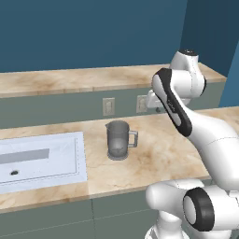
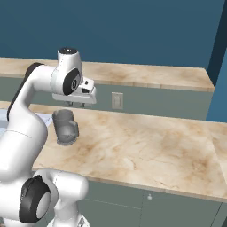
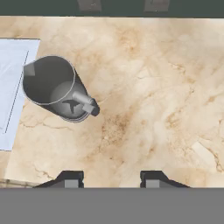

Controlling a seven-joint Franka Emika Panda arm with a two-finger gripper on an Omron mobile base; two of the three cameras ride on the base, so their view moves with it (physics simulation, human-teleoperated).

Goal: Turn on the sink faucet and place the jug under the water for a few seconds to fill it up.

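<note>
The translucent grey jug (image 1: 119,139) stands upright on the marble counter, just right of the sink, with its loop handle turned toward the arm. From above, the hand view shows the jug (image 3: 50,85) at the upper left, empty inside. My gripper (image 3: 111,177) hangs open above the bare counter, to the right of the jug (image 2: 65,126) and higher than it, holding nothing. Its fingers (image 2: 75,105) point down. The pale sink (image 1: 79,158) lies at the left with one dark drain hole. The faucet is out of view and I see no water.
A raised marble ledge (image 1: 70,79) runs along the back above a grey-green backsplash with wall outlets (image 1: 108,106). Open counter (image 2: 146,142) stretches to the right of the jug. The counter's front edge (image 1: 116,191) is near the robot's base.
</note>
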